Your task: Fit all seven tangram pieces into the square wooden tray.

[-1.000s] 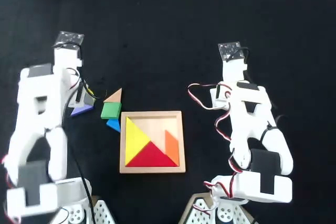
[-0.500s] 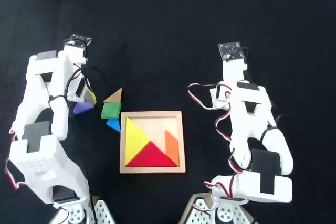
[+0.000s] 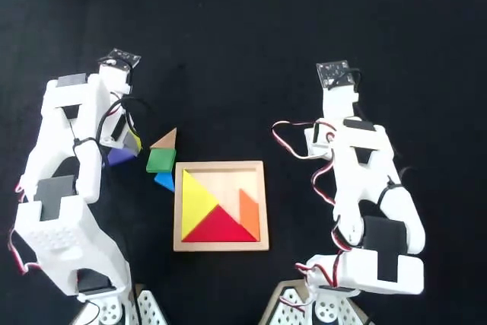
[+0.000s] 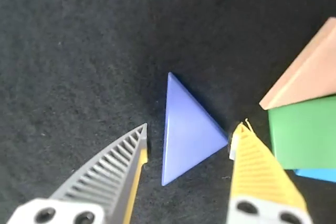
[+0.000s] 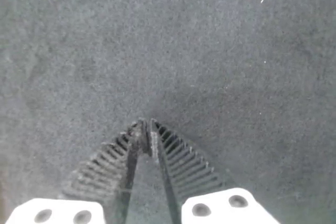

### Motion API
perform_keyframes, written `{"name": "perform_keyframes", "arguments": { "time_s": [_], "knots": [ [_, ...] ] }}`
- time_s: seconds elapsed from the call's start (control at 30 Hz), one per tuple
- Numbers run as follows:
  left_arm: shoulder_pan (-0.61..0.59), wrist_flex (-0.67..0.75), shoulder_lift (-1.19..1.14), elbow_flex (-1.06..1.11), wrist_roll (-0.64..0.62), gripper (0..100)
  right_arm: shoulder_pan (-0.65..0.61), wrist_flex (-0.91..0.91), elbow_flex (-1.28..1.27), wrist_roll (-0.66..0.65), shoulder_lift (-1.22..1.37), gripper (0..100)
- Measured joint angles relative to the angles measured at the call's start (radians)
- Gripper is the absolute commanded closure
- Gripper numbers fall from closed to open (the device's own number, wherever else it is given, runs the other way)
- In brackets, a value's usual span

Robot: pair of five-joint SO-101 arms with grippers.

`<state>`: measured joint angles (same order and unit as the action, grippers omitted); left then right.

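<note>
Currently the open left hand [image 4: 191, 127] straddles the purple triangle [image 4: 185, 139], green square [image 4: 304, 129] just beside one finger.

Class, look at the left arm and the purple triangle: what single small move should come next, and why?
Probably shut the left gripper on the purple triangle. Its open fingers stand on either side of the piece, which lies flat on the black cloth, outside the wooden tray.

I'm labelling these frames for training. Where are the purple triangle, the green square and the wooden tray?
purple triangle [image 4: 186, 132], left wrist view, middle of its top face.
green square [image 4: 305, 132], left wrist view, middle of its visible top face.
wooden tray [image 3: 221, 165], high view, middle of its far rim.
</note>
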<state>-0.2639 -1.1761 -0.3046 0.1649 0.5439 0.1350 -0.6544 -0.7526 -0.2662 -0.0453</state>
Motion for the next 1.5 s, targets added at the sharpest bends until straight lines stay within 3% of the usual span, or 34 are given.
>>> {"name": "perform_keyframes", "arguments": {
  "time_s": [0.5, 0.67, 1.0, 1.5],
  "knots": [
    [0.011, -0.009, 0.0, 0.0, 0.044, 70, -0.003, 0.0, 0.0, 0.0, 0.0, 98.7],
    [0.011, -0.006, 0.0, 0.0, 0.12, 70, -0.003, 0.0, 0.0, 0.0, 0.0, 98.7],
    [-0.008, 0.097, 0.0, 0.068, 0.143, 70, -0.003, 0.0, 0.0, 0.0, 0.0, 98.7],
    [-0.009, 0.052, -0.098, -0.014, 0.167, 70, -0.003, 0.0, 0.0, 0.0, 0.0, 98.7]
  ]
}}
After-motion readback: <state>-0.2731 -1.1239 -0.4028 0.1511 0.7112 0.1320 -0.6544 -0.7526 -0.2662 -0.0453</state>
